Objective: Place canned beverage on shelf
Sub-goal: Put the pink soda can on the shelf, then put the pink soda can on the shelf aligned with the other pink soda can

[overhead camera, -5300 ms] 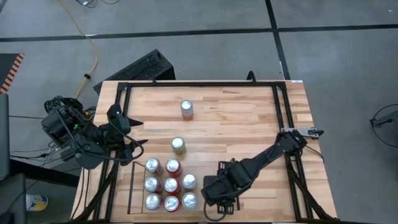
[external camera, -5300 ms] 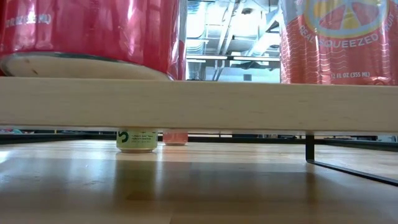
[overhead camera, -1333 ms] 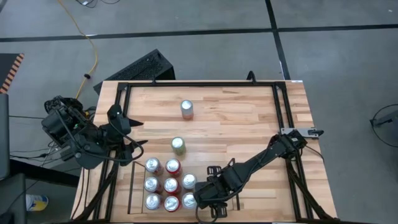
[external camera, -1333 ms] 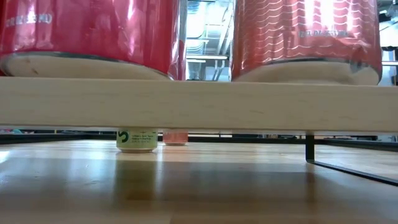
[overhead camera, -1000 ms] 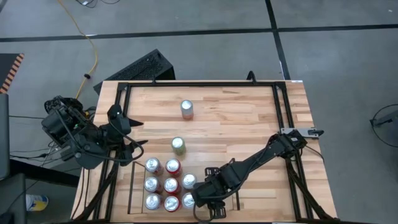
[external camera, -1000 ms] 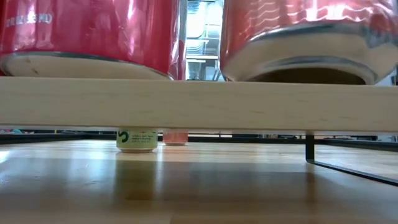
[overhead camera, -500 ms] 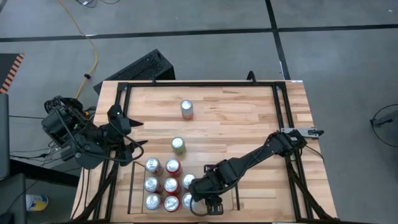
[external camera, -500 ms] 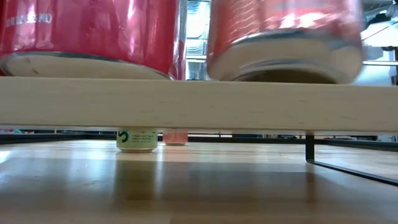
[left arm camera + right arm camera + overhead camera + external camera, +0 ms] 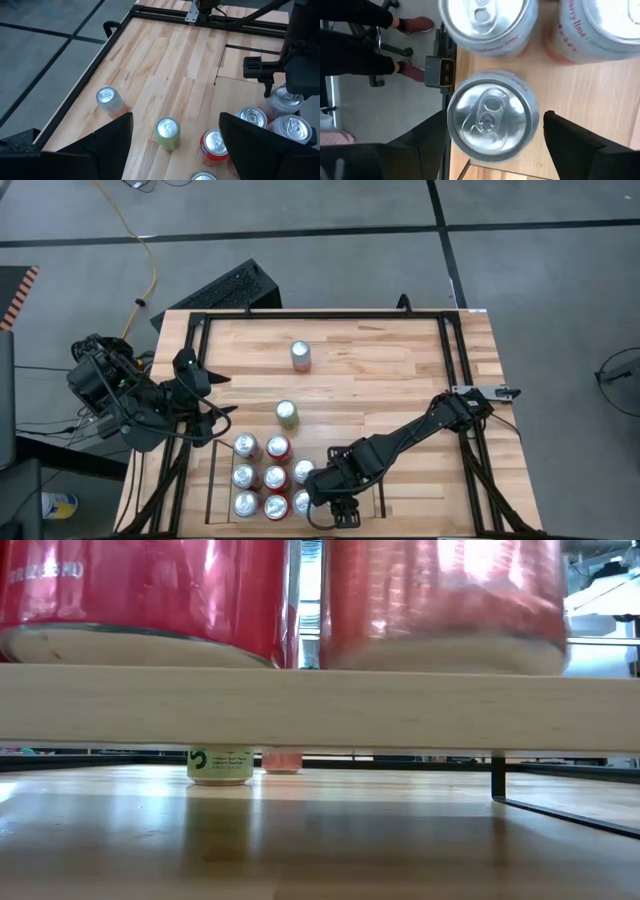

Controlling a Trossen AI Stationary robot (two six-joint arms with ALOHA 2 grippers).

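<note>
The shelf (image 9: pixel 222 480) at the table's near edge holds several upright cans. My right gripper (image 9: pixel 318 500) points down over the shelf's near right corner. It is open, its fingers (image 9: pixel 427 142) on either side of a silver-topped pink can (image 9: pixel 492 120). That can (image 9: pixel 440 605) stands flat on the shelf's plank (image 9: pixel 320 705), beside a red can (image 9: pixel 140 590). My left gripper (image 9: pixel 212 395) waits open by the table's left edge, holding nothing. My right gripper reaches the pink can from above, one finger at each side of its upper wall (image 9: pixel 532 107). A sliver of wood shows between one finger (image 9: pixel 570 145) and the can. Whether the other finger touches it I cannot tell. The can stands upright on the shelf floor.
Two loose cans stand on the open table: a green one (image 9: pixel 287 414) just beyond the shelf and a pink one (image 9: pixel 301 356) farther back. A black metal frame (image 9: pixel 320 316) runs round the tabletop. Bare wood lies to the right of the shelf.
My right gripper has carried the pink can a little toward the table's left, up against the shelf's other cans. The can was tipped with its base edge off the plank. Now it stands flat and upright beside the red can.
</note>
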